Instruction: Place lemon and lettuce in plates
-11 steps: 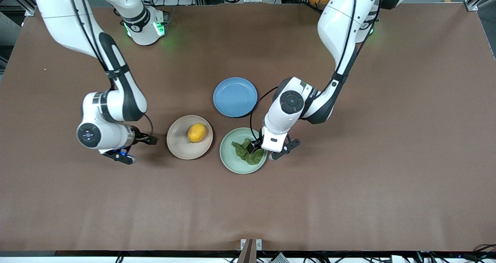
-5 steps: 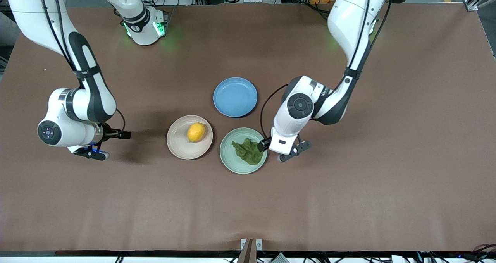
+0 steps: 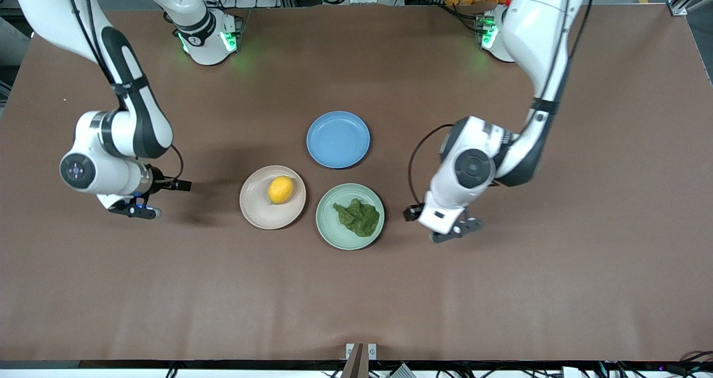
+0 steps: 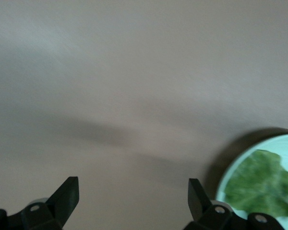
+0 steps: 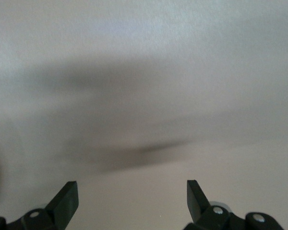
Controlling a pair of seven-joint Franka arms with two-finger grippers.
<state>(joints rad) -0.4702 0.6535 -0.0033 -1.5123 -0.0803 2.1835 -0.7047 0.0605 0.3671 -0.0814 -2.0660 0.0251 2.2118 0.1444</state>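
Note:
The yellow lemon (image 3: 281, 190) lies in the beige-pink plate (image 3: 260, 210). The dark green lettuce (image 3: 357, 217) lies in the mint green plate (image 3: 334, 234), beside the beige-pink one. My left gripper (image 3: 439, 223) is open and empty over bare table, just off the mint plate toward the left arm's end. Its wrist view shows the open gripper (image 4: 133, 184) over table, with the lettuce (image 4: 261, 184) and the plate's rim (image 4: 240, 160) at the edge. My right gripper (image 3: 129, 204) is open and empty over bare table toward the right arm's end; its wrist view (image 5: 132, 188) shows only table.
A blue plate (image 3: 338, 139) sits empty, farther from the front camera than the two other plates. The brown table (image 3: 356, 300) stretches wide around the plates.
My left gripper has moved off the mint plate toward the left arm's end, leaving the lettuce in it. My right gripper has drawn away from the beige-pink plate toward the right arm's end.

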